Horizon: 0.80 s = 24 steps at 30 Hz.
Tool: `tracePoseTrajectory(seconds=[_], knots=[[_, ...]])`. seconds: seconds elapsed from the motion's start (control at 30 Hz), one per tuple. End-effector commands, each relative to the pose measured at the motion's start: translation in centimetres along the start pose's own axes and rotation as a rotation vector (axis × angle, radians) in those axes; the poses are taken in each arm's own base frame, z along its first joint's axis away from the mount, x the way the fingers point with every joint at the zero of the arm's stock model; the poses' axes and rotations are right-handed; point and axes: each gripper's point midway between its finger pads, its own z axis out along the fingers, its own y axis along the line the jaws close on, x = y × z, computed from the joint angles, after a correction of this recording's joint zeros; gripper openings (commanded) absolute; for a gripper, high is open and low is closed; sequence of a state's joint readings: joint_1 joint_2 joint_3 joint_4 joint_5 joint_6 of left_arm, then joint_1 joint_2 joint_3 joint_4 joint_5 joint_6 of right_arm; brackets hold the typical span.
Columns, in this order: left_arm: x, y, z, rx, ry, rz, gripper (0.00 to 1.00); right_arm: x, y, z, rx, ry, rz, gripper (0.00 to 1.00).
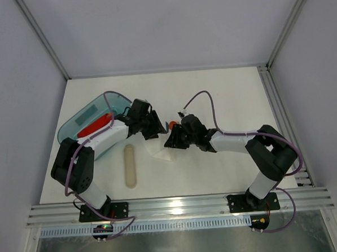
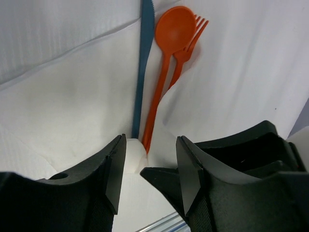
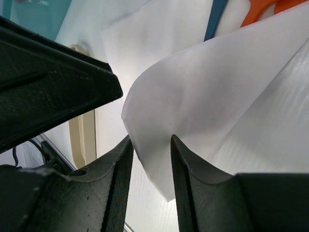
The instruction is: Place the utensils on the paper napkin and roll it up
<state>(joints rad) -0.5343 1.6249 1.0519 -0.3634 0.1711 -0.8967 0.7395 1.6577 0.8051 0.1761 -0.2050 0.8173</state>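
The white paper napkin [image 1: 161, 153] lies at the table's middle between my grippers. In the left wrist view an orange spoon [image 2: 170, 34], an orange fork [image 2: 189, 46] and a blue knife [image 2: 142, 63] lie side by side on the napkin [image 2: 72, 96], their handles under a folded-over edge. My left gripper [image 1: 153, 129] [image 2: 150, 142] is open over that fold. My right gripper [image 1: 172, 140] [image 3: 150, 140] is narrowly open, with a lifted napkin flap [image 3: 203, 96] hanging between its fingers. A right finger [image 2: 161, 176] is close to the left jaws.
A teal tray [image 1: 78, 128] at the left holds a red-orange piece [image 1: 95, 125]. A beige utensil [image 1: 130, 166] lies on the table in front of the tray, also in the right wrist view [image 3: 79, 140]. The two grippers are nearly touching.
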Motion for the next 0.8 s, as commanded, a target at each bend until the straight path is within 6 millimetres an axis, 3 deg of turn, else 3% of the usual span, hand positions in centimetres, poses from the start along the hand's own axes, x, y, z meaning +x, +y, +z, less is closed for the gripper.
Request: tracePoseTrajectory(seconds=[0.0, 0.43, 0.77], knots=[[-1.8, -3.1, -1.9, 0.101, -0.035, 0.058, 0.5, -1.0, 1.5, 0.3, -0.004, -0.031, -0.064, 0.39], [-0.1, -2.9, -0.6, 0.143, 0.047, 0.111, 0.55, -0.8, 1.9, 0.5, 0.012, -0.035, -0.109, 0.41], [-0.7, -4.0, -2.4, 0.202, -0.016, 0.137, 0.57, -0.9, 2.7, 0.1, -0.009, -0.057, -0.146, 0.42]])
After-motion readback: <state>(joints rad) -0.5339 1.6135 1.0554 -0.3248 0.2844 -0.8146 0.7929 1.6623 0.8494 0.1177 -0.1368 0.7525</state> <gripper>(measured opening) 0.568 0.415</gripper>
